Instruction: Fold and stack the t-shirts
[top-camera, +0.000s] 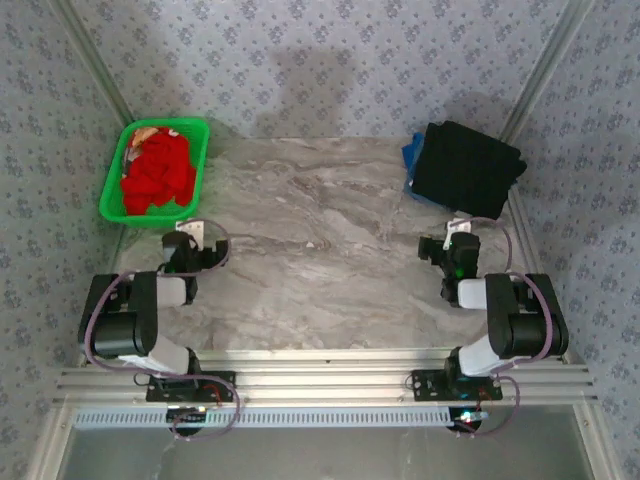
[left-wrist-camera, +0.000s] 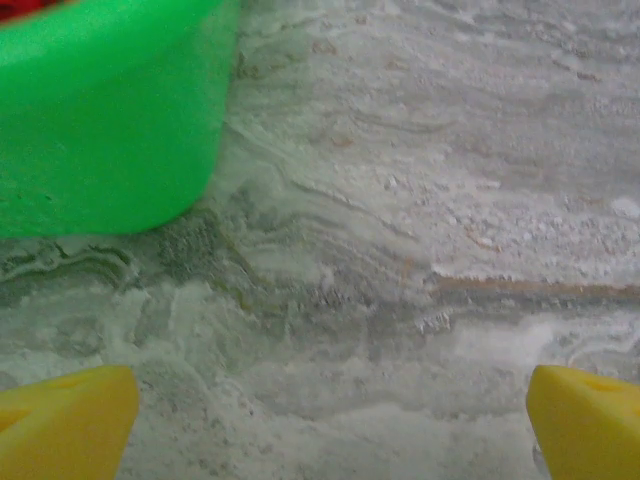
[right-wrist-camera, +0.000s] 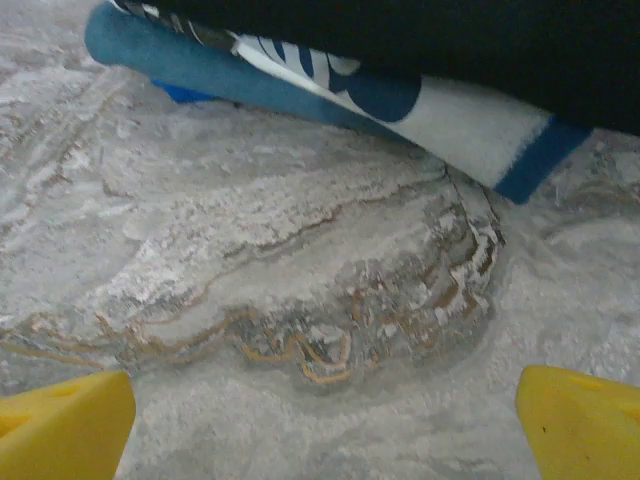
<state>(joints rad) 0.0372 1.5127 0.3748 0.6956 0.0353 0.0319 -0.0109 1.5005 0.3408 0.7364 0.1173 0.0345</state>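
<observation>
Cloth sits at both far corners of the marble table; the red t-shirt lies crumpled and unfolded inside the green basket at the far left, while the black t-shirt rests folded on top of the blue t-shirt at the far right, a blue edge poking out beneath on its left side; that pair reads as the stack already begun, set away from the middle so the centre can serve as folding space. The left gripper hovers low over the table just beside the basket's near corner, jaws spread wide, nothing between its yellow fingertips but stone; it is probably posted there to reach in for the red tee. The right gripper is likewise wide apart and empty, low over the table, facing the blue hem at the bottom of the stack from near by. Judging by this layout, the red shirt is the one piece left to lift out, spread, fold and add to the pile.
</observation>
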